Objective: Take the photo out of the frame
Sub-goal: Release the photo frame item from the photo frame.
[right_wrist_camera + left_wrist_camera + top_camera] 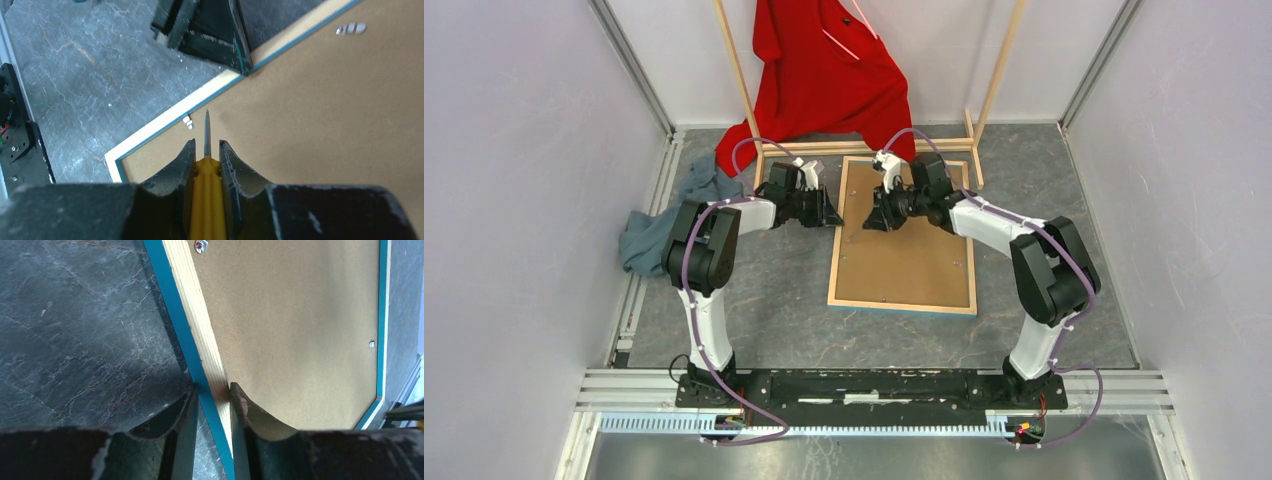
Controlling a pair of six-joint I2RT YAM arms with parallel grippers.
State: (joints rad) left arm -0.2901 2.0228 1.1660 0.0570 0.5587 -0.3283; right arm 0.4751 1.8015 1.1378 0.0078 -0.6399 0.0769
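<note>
The frame (835,262) lies face down in the middle of the dark stone-patterned surface (764,300), its pale wood back and thin blue outer edge turned up. Seated inside it is a plain brown backing board (904,255) that fills the whole opening. The photo is hidden beneath that board and shows in no view. Small metal clips sit along the inner rim, one (187,121) on the left rail. The left arm rises from its base to a raised elbow, and its forearm then runs rightward and low to the frame's left rail. There the left claw (212,390) is pinched onto the rail, with one finger against the blue outer edge and the other on the wood beside the board. The right arm bends at a high elbow on the right side, and its forearm reaches leftward over the far half of the board. The right claw (206,147) is clamped on the yellow handle of a screwdriver (205,190), whose thin metal tip points just beside that clip, above the board. Beyond the frame, a red garment (824,70) hangs from a wooden rack (999,70), and a grey-blue cloth (659,225) lies crumpled at the left.
</note>
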